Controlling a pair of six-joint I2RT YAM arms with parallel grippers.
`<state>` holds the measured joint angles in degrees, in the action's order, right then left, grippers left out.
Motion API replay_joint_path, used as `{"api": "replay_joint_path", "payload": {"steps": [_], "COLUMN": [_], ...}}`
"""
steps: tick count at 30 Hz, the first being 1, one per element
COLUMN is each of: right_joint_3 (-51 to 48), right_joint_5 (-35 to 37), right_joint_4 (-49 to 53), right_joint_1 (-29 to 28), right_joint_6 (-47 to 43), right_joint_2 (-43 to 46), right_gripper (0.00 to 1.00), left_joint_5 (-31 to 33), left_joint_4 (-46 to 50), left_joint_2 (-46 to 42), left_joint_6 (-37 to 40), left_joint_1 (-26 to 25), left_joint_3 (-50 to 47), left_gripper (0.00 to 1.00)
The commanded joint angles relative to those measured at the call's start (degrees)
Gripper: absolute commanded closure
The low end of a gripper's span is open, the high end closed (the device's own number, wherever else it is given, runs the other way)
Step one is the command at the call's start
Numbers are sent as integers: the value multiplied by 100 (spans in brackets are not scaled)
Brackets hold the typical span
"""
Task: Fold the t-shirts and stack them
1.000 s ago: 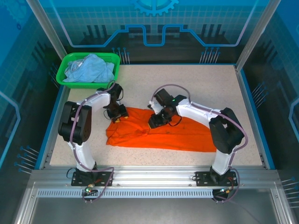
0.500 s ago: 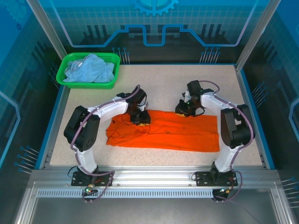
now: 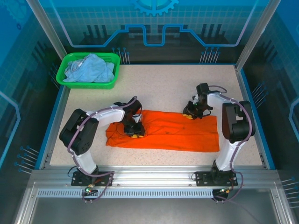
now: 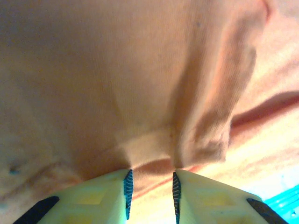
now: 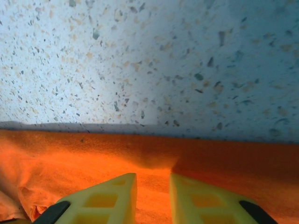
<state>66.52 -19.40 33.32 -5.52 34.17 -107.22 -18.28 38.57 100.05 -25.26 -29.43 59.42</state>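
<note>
Currently: one shirt in the basket, one on the tabletop

Containers: one green plastic basket (image 3: 86, 85) at the far left corner of the tabletop (image 3: 163, 84). One crumpled pale blue t-shirt (image 3: 91, 67) is inside it, heaped up to about rim level.

Count: 2 t-shirts, 1 basket, 2 hands.

Bright orange t-shirt (image 3: 173, 133) lies flat on the tabletop as a long strip, running left to right across the middle, well apart from the basket. Its left end is rumpled and its right end is squared off.

Left hand (image 4: 150, 175) is down on the left part of the orange t-shirt, part open, with no cloth pinched. In the left wrist view a ridge of orange cloth runs straight into the narrow gap between the fingers (image 4: 98, 198).

Right hand (image 5: 153, 179) is at the far edge of the orange t-shirt, near its right end. Fingers are close together with their tips over the cloth, and bare speckled tabletop lies just beyond. Whether cloth is actually caught between them, can't tell.
</note>
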Motion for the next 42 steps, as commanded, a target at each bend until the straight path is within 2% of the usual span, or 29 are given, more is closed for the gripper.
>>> {"api": "replay_joint_path", "payload": {"steps": [1,6,12,18,24,28,35,40,42], "right_joint_3": [-16,-175,-561,-638,-833,-975,-840,-789,-818], "right_joint_5": [-51,262,489,481,312,144,158,423,549], "right_joint_4": [31,218,166,192,173,129,166,273,353], "right_joint_1": [155,314,954,1498,2008,2276,2144,1570,1156], "right_joint_6": [63,134,281,288,516,660,664,578,532], "right_joint_2": [331,706,861,582,460,508,1261,1997,2127], "right_gripper": [71,71,71,71,67,62,51,47,46], "left_joint_5": [29,466,1352,2161,2841,2786,2127,2028,2034], "left_joint_4": [195,212,201,257,363,429,486,536,564], "left_joint_2": [-494,-532,524,1481,1522,1468,870,296,263], "left_joint_6": [66,-347,-378,-329,-483,-541,-737,-992,-1044], "left_joint_1": [171,903,1567,1887,2033,2042,2020,1932,1803], "left_joint_3": [195,867,1551,1764,1761,1947,2235,2260,2241], "left_gripper": [65,61,65,66,61,57,25,22,26]}}
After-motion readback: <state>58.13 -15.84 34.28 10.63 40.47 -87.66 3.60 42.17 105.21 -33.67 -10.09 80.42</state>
